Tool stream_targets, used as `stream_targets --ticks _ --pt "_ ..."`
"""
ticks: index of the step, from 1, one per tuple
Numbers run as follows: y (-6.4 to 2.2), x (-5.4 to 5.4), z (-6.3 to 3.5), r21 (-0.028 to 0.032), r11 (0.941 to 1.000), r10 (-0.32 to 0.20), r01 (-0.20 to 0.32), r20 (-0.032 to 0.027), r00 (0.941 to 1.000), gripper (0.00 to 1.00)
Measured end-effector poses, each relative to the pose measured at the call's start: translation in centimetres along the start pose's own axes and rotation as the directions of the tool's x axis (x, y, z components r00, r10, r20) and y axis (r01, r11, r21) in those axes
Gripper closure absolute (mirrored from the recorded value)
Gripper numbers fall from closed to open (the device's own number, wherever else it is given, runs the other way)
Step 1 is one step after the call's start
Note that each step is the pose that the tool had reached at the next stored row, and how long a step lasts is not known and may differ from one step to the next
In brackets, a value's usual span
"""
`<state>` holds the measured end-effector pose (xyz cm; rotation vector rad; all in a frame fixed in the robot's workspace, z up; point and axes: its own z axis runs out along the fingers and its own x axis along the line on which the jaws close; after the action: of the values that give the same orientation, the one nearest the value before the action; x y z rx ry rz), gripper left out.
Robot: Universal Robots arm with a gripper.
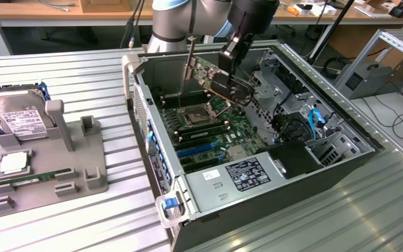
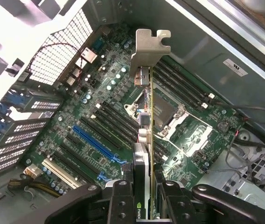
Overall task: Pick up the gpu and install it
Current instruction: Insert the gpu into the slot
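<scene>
Clerk: Item one, gripper (image 1: pixel 228 62). Condition?

Checker: Clamped on the gpu (image 1: pixel 219 81). The wrist view has the two black fingers (image 2: pixel 122 200) pressed against the card's opposite faces, with the card seen edge-on between them.

Clerk: Item two, the gpu itself. Location?

Checker: Held in the air inside the open computer case (image 1: pixel 140 89), tilted, above the motherboard (image 1: pixel 215 126). Its silver bracket (image 1: pixel 187 65) is at the end towards the exterior view's left. The card hangs over the area of the processor socket (image 1: pixel 198 112) (not seated in any slot, as far as I can see).

Clerk: Slots on the board?

Checker: One long blue slot (image 1: pixel 194 149), unoccupied, nearer the camera than the card in the exterior view; black slots beside it.

Clerk: Other stock?

Checker: A grey holder (image 1: pixel 82 178) stands on the ribbed metal table (image 1: pixel 61 226), well apart from the case at the exterior view's left. It carries a hard drive (image 1: pixel 19 119) propped upright and a green memory stick (image 1: pixel 37 179) standing on its long edge.
</scene>
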<state>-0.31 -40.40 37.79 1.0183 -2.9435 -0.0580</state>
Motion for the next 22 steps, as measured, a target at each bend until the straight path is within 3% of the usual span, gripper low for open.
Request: stream_targets --ticks 16,22 --pt "0.00 0.00 0.00 0.0012 0.9923 -0.124 0.124 -0.0056 0.9922 0.73" --pt "0.00 0.00 0.00 0.0016 0.9838 -0.179 0.179 -0.0080 0.9837 0.73"
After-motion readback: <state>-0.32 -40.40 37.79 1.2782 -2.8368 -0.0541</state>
